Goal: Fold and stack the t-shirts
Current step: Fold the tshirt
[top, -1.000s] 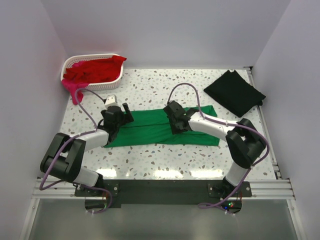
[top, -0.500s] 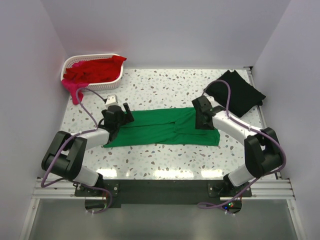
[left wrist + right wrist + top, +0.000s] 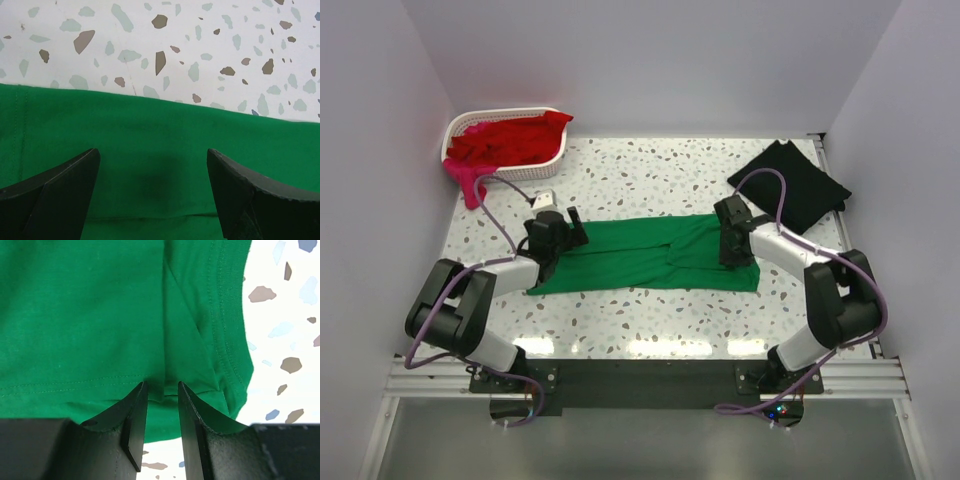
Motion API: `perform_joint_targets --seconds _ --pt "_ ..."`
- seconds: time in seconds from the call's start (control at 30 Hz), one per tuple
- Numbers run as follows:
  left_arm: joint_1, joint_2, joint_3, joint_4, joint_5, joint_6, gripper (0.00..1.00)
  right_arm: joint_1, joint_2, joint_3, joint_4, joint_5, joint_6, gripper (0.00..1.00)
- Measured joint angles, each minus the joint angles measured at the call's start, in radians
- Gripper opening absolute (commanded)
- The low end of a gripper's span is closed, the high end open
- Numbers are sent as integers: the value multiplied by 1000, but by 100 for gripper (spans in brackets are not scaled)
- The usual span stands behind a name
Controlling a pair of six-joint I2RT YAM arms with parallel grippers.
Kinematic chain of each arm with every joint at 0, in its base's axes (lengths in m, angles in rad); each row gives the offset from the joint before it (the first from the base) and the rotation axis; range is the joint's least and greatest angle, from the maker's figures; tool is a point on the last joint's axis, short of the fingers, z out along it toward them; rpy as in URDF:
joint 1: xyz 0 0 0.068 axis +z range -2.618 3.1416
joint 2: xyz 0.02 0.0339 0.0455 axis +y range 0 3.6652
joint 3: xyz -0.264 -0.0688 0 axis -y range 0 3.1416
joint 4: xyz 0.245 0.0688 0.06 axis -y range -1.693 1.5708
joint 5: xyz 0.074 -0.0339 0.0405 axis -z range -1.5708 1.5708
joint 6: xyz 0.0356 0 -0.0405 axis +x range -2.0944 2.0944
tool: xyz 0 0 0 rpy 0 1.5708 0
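While left jaws are gaping wide, empty, over the left end of the green t-shirt (image 3: 640, 262), right jaws are sitting narrowly parted at its right hem, grip unclear.

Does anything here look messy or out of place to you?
A pink shirt spills over the rim of the basket at the far left and trails onto the table; the red shirts lie heaped inside. The green shirt lies flat and the black shirt sits folded, nothing odd there.
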Motion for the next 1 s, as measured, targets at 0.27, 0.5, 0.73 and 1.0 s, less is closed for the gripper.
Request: perform_joint_targets --seconds 0.27,0.5,0.73,1.0 --pt "0 4 0 0 0 1 93 -2 4 -2 14 -27 -6 29" --pt "0 5 0 0 0 1 93 -3 27 -3 16 -61 -21 14" --pt "0 5 0 0 -1 2 93 -3 26 -3 13 -88 -29 0" --pt "1 5 0 0 -1 1 93 -3 -67 -15 -12 -114 -28 0"
